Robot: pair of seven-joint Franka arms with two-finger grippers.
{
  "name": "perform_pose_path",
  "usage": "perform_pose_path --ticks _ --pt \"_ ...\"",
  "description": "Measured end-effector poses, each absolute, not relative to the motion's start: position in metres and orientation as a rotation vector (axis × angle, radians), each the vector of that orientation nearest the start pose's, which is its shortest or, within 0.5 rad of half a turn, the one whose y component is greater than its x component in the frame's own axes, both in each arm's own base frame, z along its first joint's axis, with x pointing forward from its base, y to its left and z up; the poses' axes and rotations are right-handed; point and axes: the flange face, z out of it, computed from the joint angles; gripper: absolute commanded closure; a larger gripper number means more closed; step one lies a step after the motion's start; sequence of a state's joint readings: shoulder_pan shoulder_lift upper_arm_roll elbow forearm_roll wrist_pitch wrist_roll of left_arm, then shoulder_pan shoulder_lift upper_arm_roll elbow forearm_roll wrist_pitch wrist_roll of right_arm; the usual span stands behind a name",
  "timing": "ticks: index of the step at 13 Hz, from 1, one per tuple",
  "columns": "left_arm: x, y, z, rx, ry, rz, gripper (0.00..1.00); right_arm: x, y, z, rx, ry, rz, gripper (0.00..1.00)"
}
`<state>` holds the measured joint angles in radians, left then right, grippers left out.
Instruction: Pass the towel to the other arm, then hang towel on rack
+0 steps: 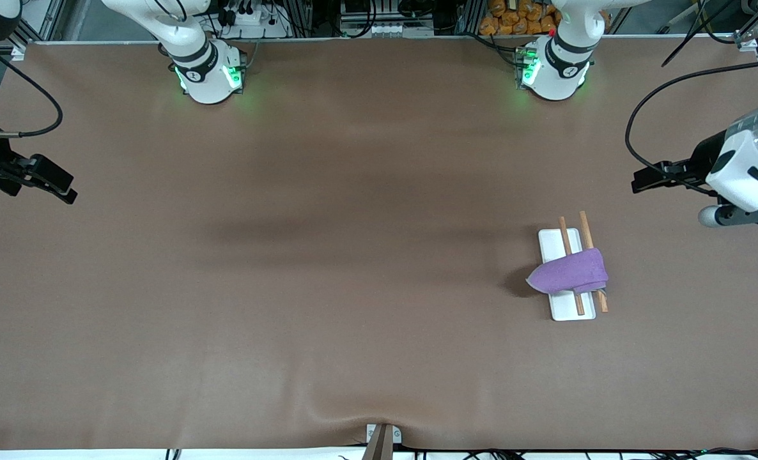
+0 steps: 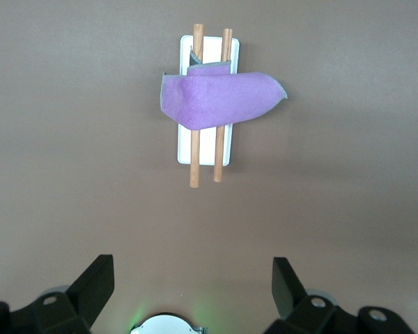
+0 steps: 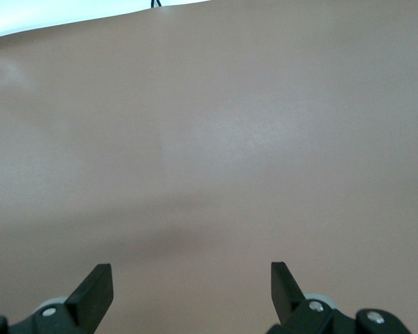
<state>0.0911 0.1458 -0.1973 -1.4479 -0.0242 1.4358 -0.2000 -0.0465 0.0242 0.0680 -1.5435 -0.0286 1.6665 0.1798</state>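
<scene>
The towel point(image 1: 574, 271) is soft and purple, with a thin grey edge. It hangs across the rack's point(image 1: 561, 246) two thin wooden rods, toward the left arm's end of the table. The rack has a flat white base. The table point(image 1: 289, 268) is wide, smooth and brown, with a small wrinkle at its near edge. The left gripper point(image 2: 193, 292) is up above the table, wide and holding nothing. The right gripper point(image 3: 191, 296) waits at its own end, wide and holding nothing too.
</scene>
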Motion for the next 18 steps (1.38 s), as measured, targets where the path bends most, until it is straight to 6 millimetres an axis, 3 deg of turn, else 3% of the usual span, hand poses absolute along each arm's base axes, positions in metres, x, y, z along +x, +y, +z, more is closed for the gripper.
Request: perform_pose_path --ticks 5,11,15,18 --pt "0.563 -0.054 0.617 -3.155 -0.155 0.195 0.00 0.572 0.009 0.633 -3.143 0.248 -0.159 0.00" --pt "0.560 -0.054 0.618 -3.153 -0.157 0.194 0.00 0.571 0.004 0.632 -3.143 0.265 -0.146 0.00" --pt "0.550 -0.061 0.635 -3.154 -0.138 0.148 0.00 0.570 -0.005 0.630 -3.142 0.293 -0.122 0.00" --pt "0.549 -0.063 0.636 -3.154 -0.133 0.145 0.00 0.569 -0.005 0.630 -3.142 0.293 -0.113 0.00"
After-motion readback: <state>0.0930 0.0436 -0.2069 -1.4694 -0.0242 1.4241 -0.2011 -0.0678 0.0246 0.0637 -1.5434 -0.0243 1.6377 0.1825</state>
